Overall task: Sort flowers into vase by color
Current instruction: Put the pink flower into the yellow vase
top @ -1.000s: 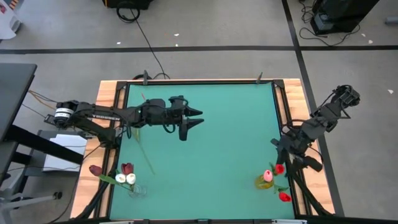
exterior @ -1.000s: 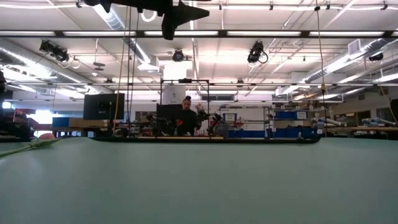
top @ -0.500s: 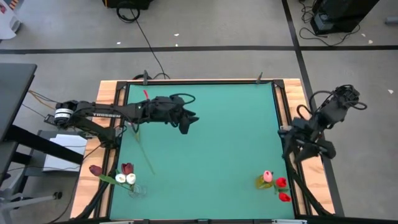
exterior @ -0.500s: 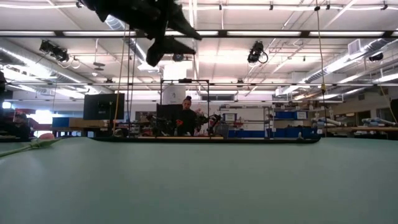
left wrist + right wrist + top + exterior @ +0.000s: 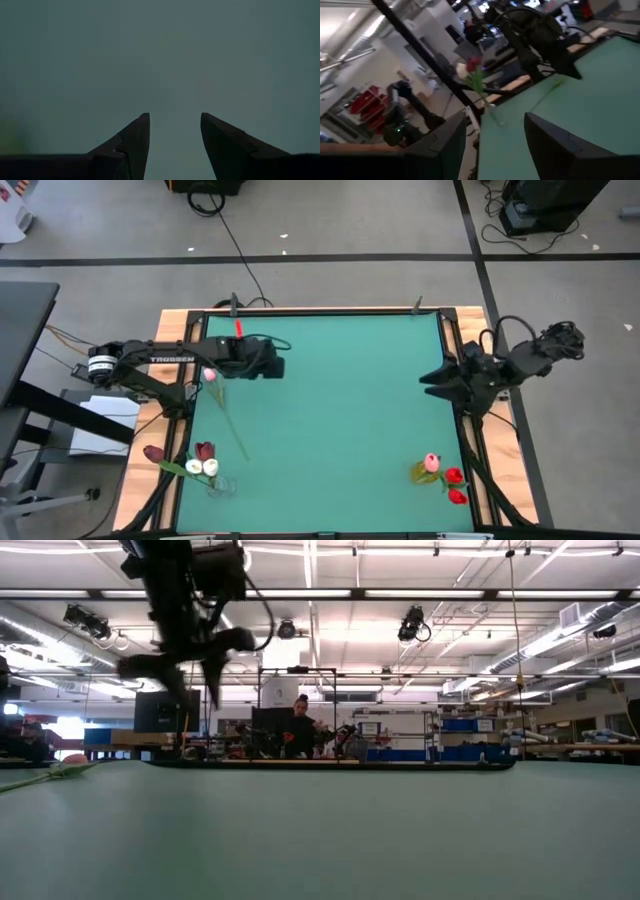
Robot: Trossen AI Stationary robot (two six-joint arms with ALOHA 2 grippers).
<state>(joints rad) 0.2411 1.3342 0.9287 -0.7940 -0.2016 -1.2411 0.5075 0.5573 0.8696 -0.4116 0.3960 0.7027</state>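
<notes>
- The flowers are mostly sorted already: maroon and white heads in the clear vase (image 5: pixel 218 483) at my near left corner, pink and red ones in the yellow vase (image 5: pixel 424 472) at near right.
- One pink tulip (image 5: pixel 211 375) is lying loose on the worktop (image 5: pixel 340 400), stem trailing toward me.
- My left jaws (image 5: pixel 172 131), released and empty, are swinging back from mid-worktop to hover just beside that head.
- My right jaws (image 5: pixel 495 131), also released, are lifting away from the yellow vase toward the back.
</notes>
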